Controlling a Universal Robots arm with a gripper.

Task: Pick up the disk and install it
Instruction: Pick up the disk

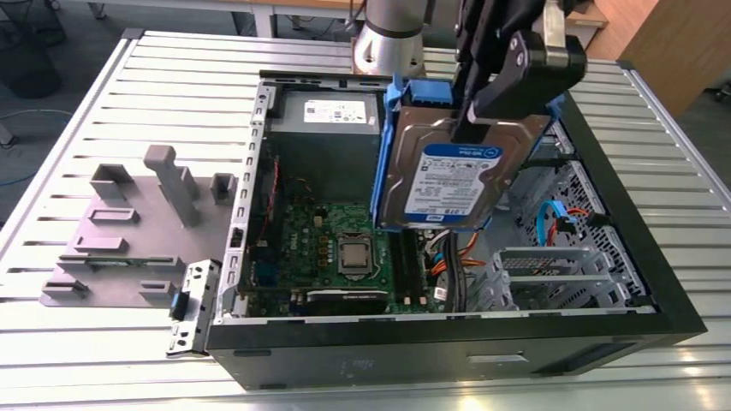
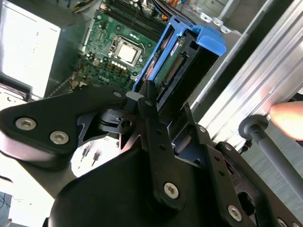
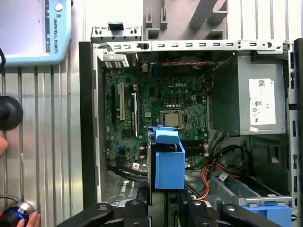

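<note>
Gripper (image 1: 480,127) and disk (image 1: 457,184) were seen joined: the black fingers (image 2: 154,127) were clamped on the disk's upper end, on either side of its blue bracket. The disk was held on edge, label towards the exterior view, hanging over the inside of the open computer case (image 1: 457,355). In the first wrist view the disk (image 3: 165,163) was seen end-on below the gripper (image 3: 165,210), its blue bracket uppermost. Whether its lower edge touched anything could not be told.

Under and behind the disk the green motherboard (image 1: 325,244) was laid flat in the case, with the processor socket (image 1: 351,253) near its middle. On the exterior view's right of the disk, a metal drive cage (image 1: 549,274) and orange and blue cables (image 1: 560,214) were seen. A grey power supply (image 1: 325,116) with a white sticker was seated at the far end of the case.

The case was set on a slatted metal table (image 1: 137,77). Just beside it, on the exterior view's left, a grey rack (image 1: 137,223) was placed. A person's fingertip (image 2: 289,120) was visible by a black knob in the second wrist view.
</note>
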